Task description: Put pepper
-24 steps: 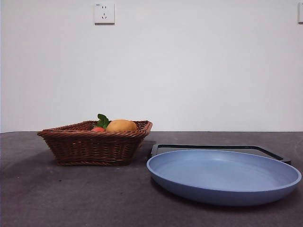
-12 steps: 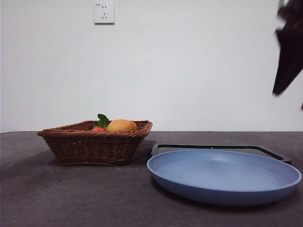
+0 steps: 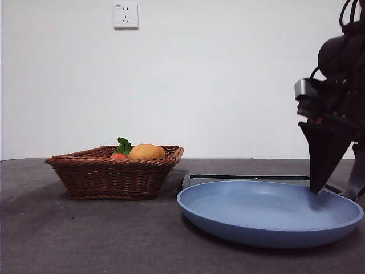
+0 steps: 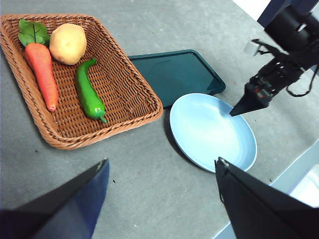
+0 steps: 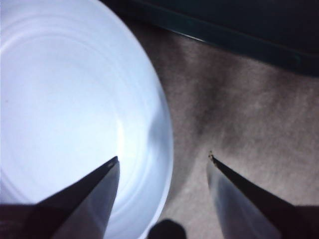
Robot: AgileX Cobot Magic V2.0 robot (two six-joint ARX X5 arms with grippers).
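While the pepper [image 4: 89, 91] lies in the wicker basket [image 4: 130, 113] between the carrot [image 4: 42, 72] and the basket's right wall, with the round yellow fruit [image 4: 68, 43] just beyond its pointed tip, your right gripper [image 5: 163, 158] is well apart from it, low over the blue plate [image 4: 199, 149]. Its jaws are spread wide and hold nothing, straddling the plate's rim. Your left gripper [image 4: 162, 167] hangs high above the table, jaws likewise wide and empty.
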